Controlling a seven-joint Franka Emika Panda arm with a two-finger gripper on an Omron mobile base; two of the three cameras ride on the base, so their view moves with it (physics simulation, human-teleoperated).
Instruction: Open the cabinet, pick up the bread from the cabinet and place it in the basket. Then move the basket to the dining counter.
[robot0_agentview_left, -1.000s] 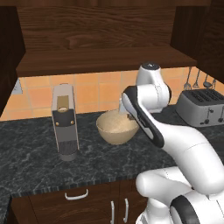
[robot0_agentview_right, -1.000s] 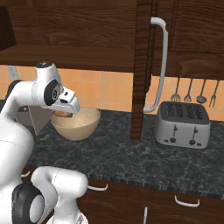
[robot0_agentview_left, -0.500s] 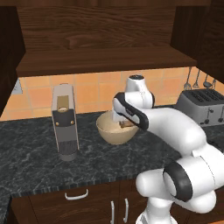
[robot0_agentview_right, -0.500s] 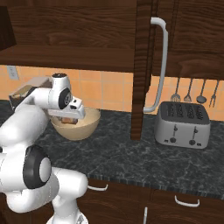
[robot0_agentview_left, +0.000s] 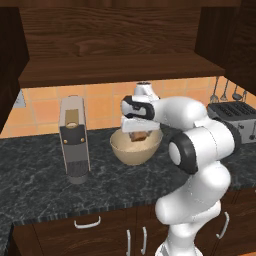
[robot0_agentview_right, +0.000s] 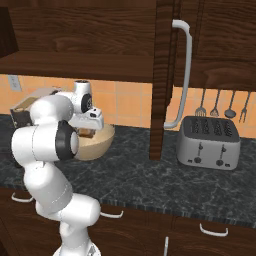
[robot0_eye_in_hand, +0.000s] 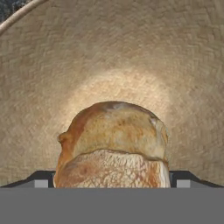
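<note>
A: Item one, the gripper (robot0_agentview_left: 136, 134). Position?

B: Hanging over the mouth of the basket (robot0_agentview_left: 121, 149), pointed down into it. In the right base view the gripper (robot0_agentview_right: 89, 131) sits over the middle of the basket's (robot0_agentview_right: 100, 145) mouth, partly masked by the arm.

A: Jaws?

B: Spread wide, one finger to each side of the bread (robot0_eye_in_hand: 114, 146). In the hand view the dark fingertips (robot0_eye_in_hand: 40, 180) show just outside the loaf's two flanks. Whether the pads touch the crust, I cannot tell.

A: Item two, the bread.

B: Tan-brown roll with a paler cracked crust on the near side. It lies between the fingers with the basket's (robot0_eye_in_hand: 52, 74) woven beige floor behind it. From the left base view the bread (robot0_agentview_left: 137, 136) shows as a brown patch just under the hand, at rim height. Resting on the basket floor or not, I cannot tell.

A: Item three, the basket.

B: Round, beige, bowl-shaped, standing upright on the black speckled counter (robot0_agentview_left: 45, 185), against the orange tile wall.

A: Item four, the cabinet.

B: Dark brown wall cabinet (robot0_agentview_left: 115, 40) above the counter. One door (robot0_agentview_right: 163, 75) stands swung out edge-on, its long silver bar handle (robot0_agentview_right: 183, 75) facing the right base view.

A: Sundry items?

B: A tall grey coffee machine (robot0_agentview_left: 74, 142) on the counter to the left of the basket, apart from it. A silver four-slot toaster (robot0_agentview_right: 208, 141) further right, with utensils (robot0_agentview_right: 222, 106) hung on the wall behind it.
</note>
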